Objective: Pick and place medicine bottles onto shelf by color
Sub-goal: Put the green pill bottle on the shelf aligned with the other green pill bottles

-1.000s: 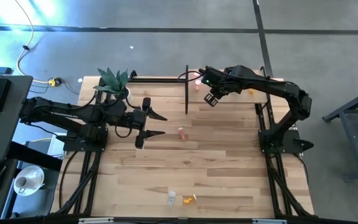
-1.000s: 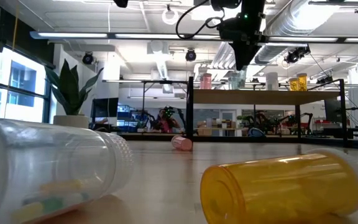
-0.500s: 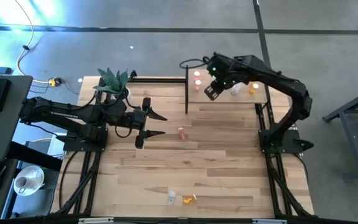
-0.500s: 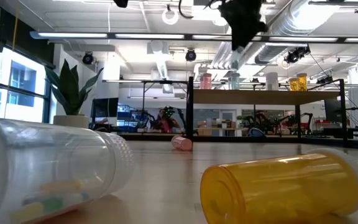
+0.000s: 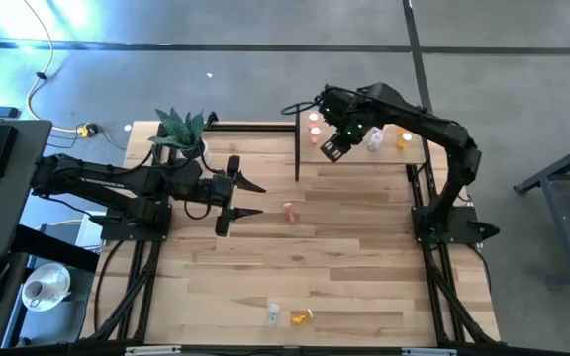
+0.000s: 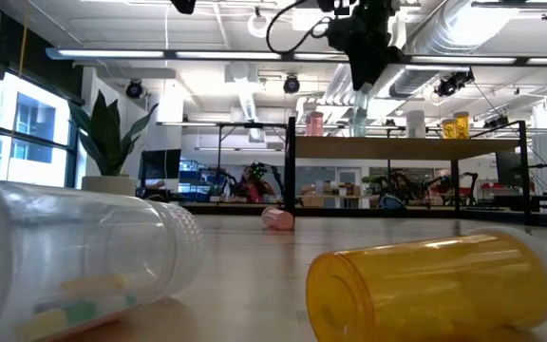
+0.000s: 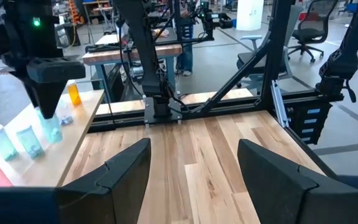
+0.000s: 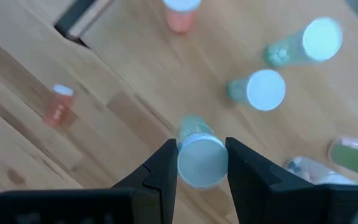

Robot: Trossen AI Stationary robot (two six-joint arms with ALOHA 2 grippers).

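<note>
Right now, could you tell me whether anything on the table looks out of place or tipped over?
Yes: three bottles lie on their sides on the tabletop instead of standing on the shelf: a pink bottle mid-table, and a clear bottle and orange bottle by the near edge.

Even, bright overhead light is seen across the counter (image 5: 344, 247), with only soft, short shadows cast beneath the arms. Strong glare is thrown from the ceiling strip lights (image 6: 254, 55) in the low view, and the window (image 6: 27, 133) at one side is washed out. The clear bottle (image 6: 74, 256) and orange bottle (image 6: 435, 285) nearest that lens are rendered out of focus. Marked blur is noted throughout the right wrist view.
</note>
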